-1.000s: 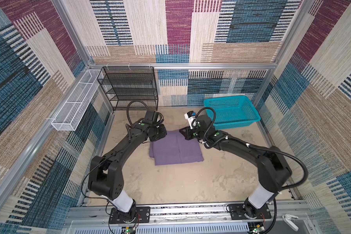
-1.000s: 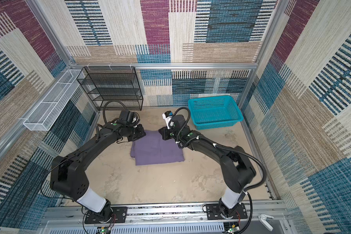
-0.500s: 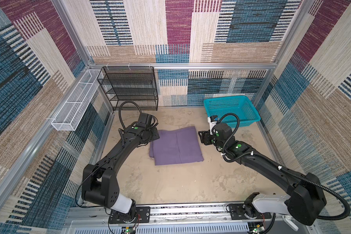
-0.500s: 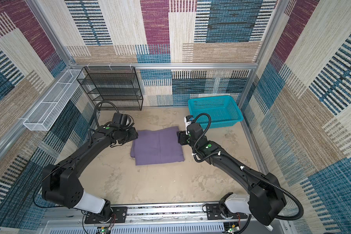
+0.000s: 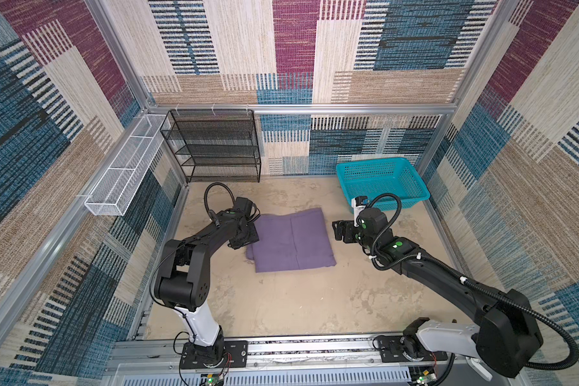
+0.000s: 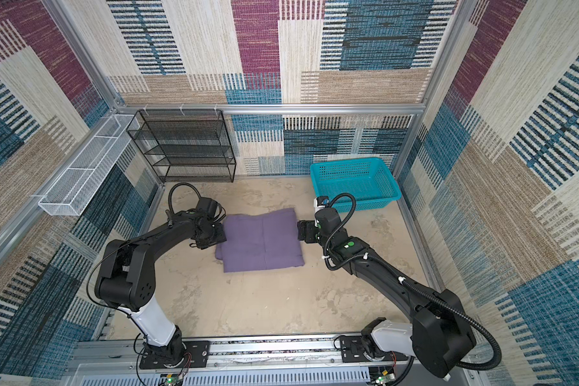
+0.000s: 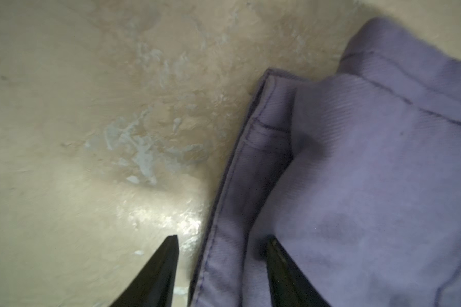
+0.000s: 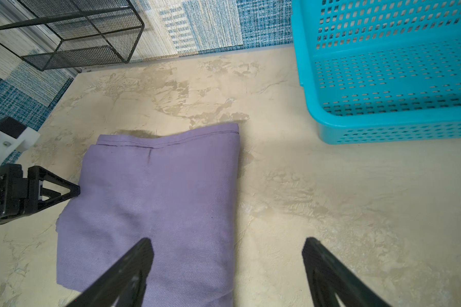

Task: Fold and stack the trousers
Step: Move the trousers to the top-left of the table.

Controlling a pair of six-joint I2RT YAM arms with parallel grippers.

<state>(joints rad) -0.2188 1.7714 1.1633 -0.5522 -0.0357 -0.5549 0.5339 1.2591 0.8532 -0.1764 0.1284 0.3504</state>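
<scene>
The trousers [image 5: 291,240] [image 6: 261,240] lie folded into a flat lavender rectangle in the middle of the beige table. My left gripper [image 5: 246,237] [image 6: 214,235] sits low at their left edge. In the left wrist view it [image 7: 221,240] is open, the stitched hem of the trousers [image 7: 357,159] running loosely between its fingers. My right gripper [image 5: 336,230] [image 6: 301,230] hovers just off the right edge. In the right wrist view it [image 8: 227,244] is open wide, straddling the border of the trousers [image 8: 157,199], nothing held. The left gripper's fingertips [image 8: 72,190] are at the left edge.
A teal plastic basket [image 5: 408,200] [image 6: 375,202] [image 8: 383,130] stands at the back right, close behind the right wrist. A black mesh shelf [image 5: 214,147] [image 6: 184,147] [image 8: 77,40] stands against the back wall. A white wire tray [image 5: 124,173] hangs on the left wall.
Both grippers were shut at the trousers' far edge. They have opened and drawn apart: the left to the left edge, the right off to the right. The trousers stay flat.
</scene>
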